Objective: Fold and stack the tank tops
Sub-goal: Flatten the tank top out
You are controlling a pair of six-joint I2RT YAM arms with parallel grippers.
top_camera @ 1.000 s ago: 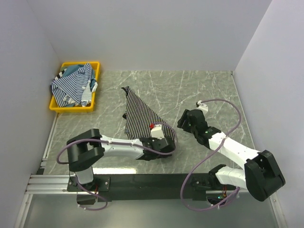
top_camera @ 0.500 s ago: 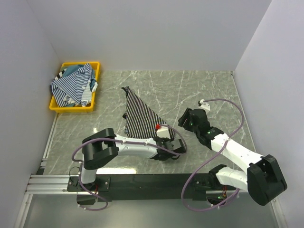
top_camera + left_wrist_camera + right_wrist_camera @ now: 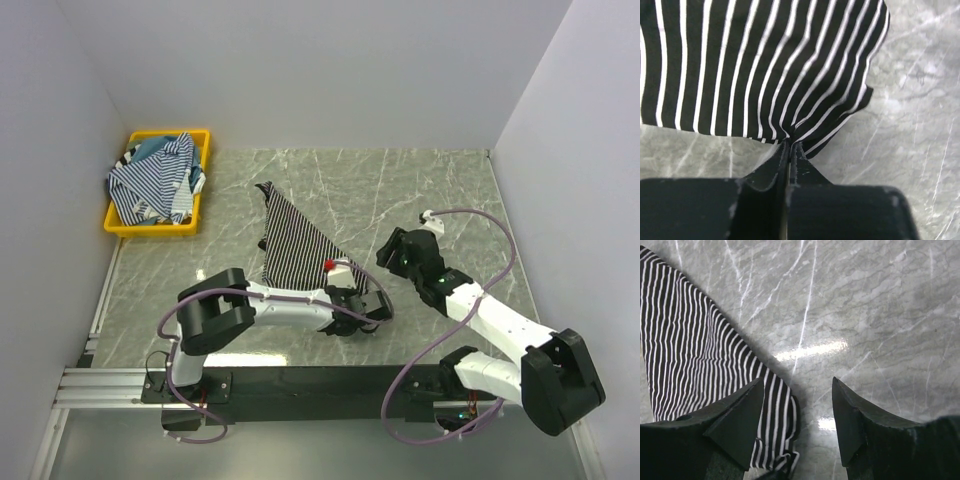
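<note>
A black tank top with thin white stripes (image 3: 292, 243) lies spread on the marble table, its near corner by the arms. My left gripper (image 3: 790, 146) is shut on that near edge of the fabric (image 3: 760, 70), which bunches at the fingertips. In the top view the left gripper (image 3: 368, 300) sits at the top's lower right corner. My right gripper (image 3: 797, 390) hovers open just right of the same corner (image 3: 695, 355), with the cloth's corner and table seen between its fingers; in the top view it (image 3: 395, 252) is apart from the cloth. More striped and teal tank tops (image 3: 155, 180) lie heaped in the bin.
A yellow plastic bin (image 3: 204, 185) stands at the back left by the wall. White walls close in the table on three sides. Bare marble (image 3: 420, 190) (image 3: 500, 260) stretches across the back right. A cable loops from the right arm.
My left gripper slid right along the striped top's near edge and closed on the fabric. The right gripper shifted slightly and stays open.
</note>
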